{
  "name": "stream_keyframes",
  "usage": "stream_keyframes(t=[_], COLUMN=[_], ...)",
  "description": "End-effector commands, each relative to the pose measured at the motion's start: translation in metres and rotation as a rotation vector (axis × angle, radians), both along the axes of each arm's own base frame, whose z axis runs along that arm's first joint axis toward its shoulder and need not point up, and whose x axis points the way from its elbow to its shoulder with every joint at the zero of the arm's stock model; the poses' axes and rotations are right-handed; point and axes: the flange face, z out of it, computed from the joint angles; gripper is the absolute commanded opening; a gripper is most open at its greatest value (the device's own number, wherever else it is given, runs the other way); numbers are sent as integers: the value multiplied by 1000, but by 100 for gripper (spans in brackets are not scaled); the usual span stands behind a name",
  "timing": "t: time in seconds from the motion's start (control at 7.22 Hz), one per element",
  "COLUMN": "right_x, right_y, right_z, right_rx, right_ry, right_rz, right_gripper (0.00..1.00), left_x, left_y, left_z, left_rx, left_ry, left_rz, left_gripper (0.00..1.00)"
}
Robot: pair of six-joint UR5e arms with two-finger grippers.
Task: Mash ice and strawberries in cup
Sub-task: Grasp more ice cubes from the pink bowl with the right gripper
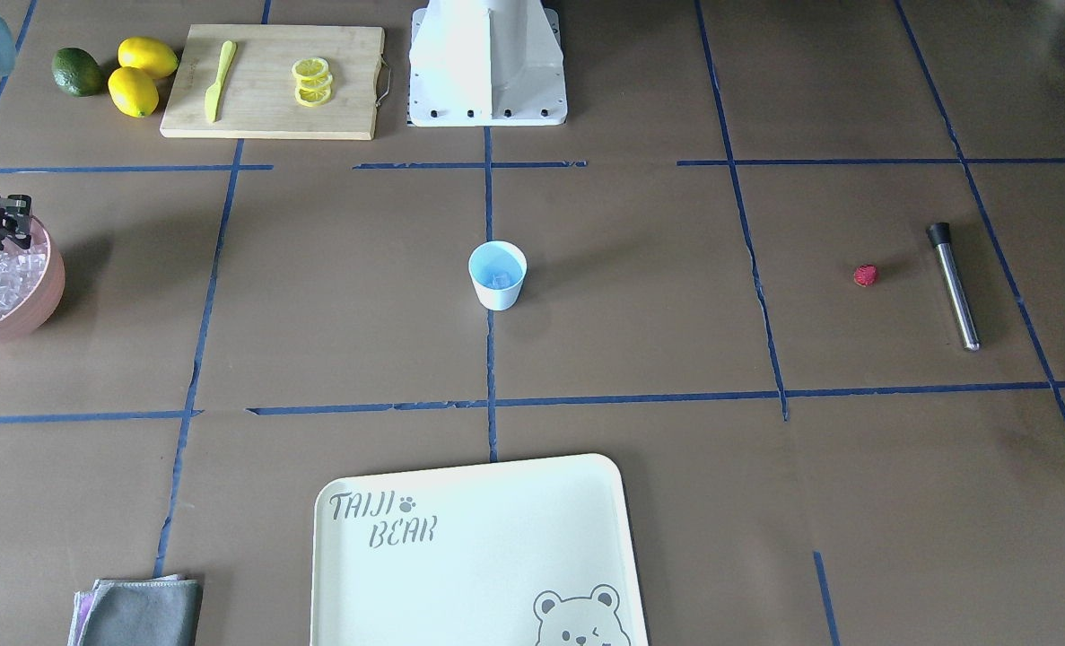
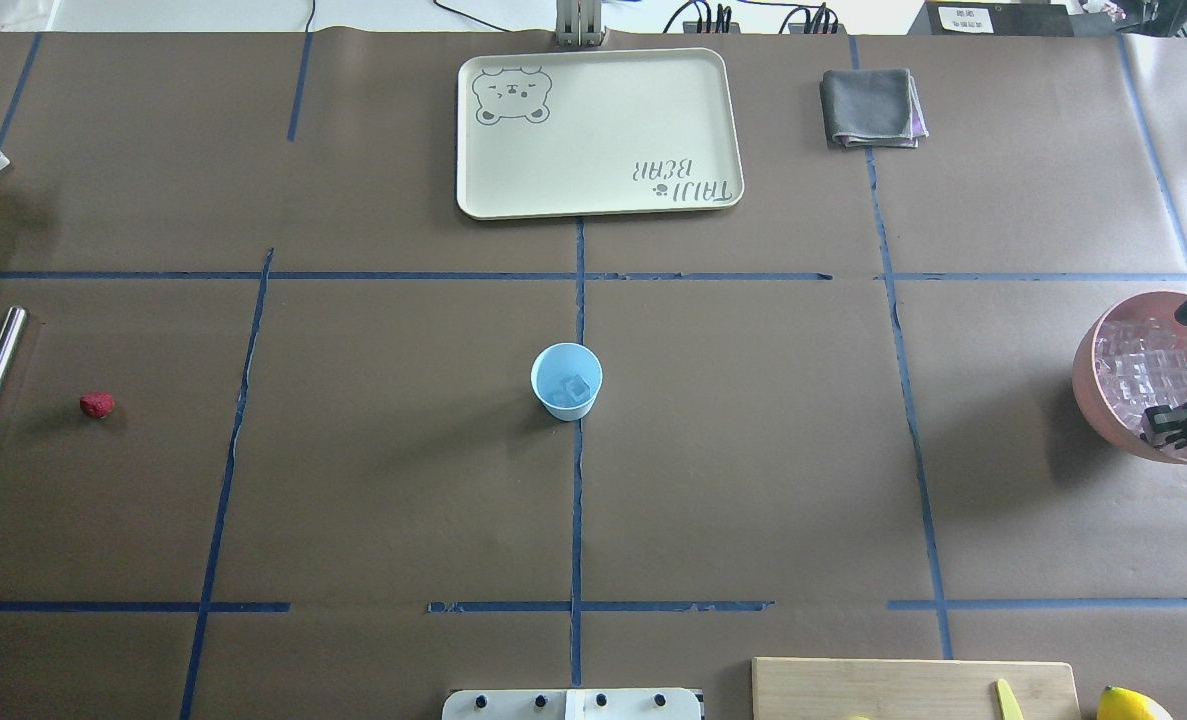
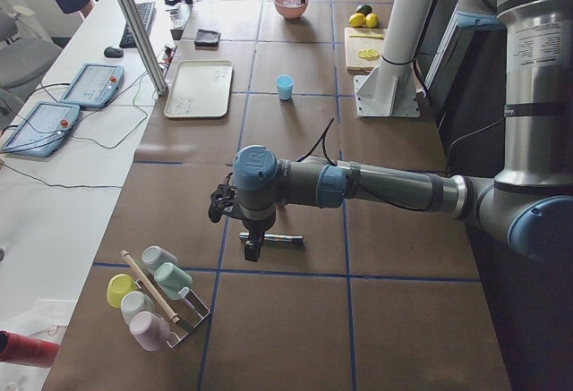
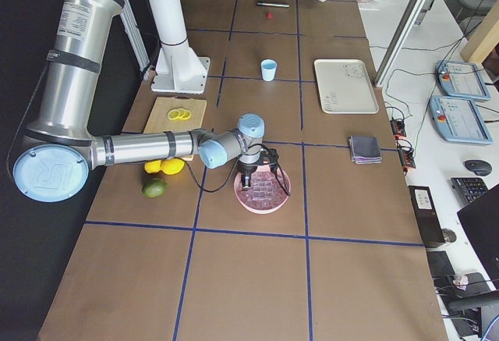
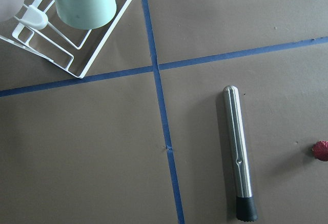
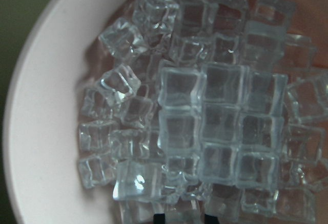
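The light-blue cup point(image 1: 498, 274) point(image 2: 566, 380) stands upright mid-table with one cube of ice point(image 2: 578, 387) inside. A pink bowl point(image 2: 1088, 370) at the robot's right holds several ice cubes point(image 6: 215, 116). My right gripper point(image 2: 1175, 365) hangs over that ice with its fingers mostly closed; two dark fingertips point(image 6: 159, 218) peek in at the bottom of the right wrist view. The strawberry point(image 1: 866, 275) point(image 5: 322, 150) lies on the robot's left beside a steel muddler point(image 1: 954, 287) point(image 5: 238, 152). My left gripper point(image 3: 253, 246) hovers above the muddler; I cannot tell its state.
A cutting board point(image 1: 272, 117) with lemon slices point(image 1: 312, 81) and a yellow knife point(image 1: 220, 79) sits near the robot base point(image 1: 487, 63), lemons point(image 1: 142, 72) beside it. A cream tray point(image 1: 478, 556) and grey cloth point(image 1: 142, 615) lie on the far side. A cup rack point(image 5: 77, 55) stands at the left end.
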Motion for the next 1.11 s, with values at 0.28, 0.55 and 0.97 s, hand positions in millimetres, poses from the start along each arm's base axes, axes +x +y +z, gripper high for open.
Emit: stream_keyframes(t=[0.28, 0.55, 0.97], right_x=[3, 9, 48], right_y=[0, 3, -8], right_z=[-11, -28, -48], right_rx=[15, 31, 63], right_ry=[-13, -29, -46], right_rz=[3, 10, 107], right_gripper=[3, 3, 0], left_x=[0, 0, 0], left_y=[0, 0, 0], left_z=[0, -2, -2], left_rx=[2, 6, 6], left_ry=[0, 0, 0], left_rz=[0, 0, 0], left_gripper=[100, 100, 100])
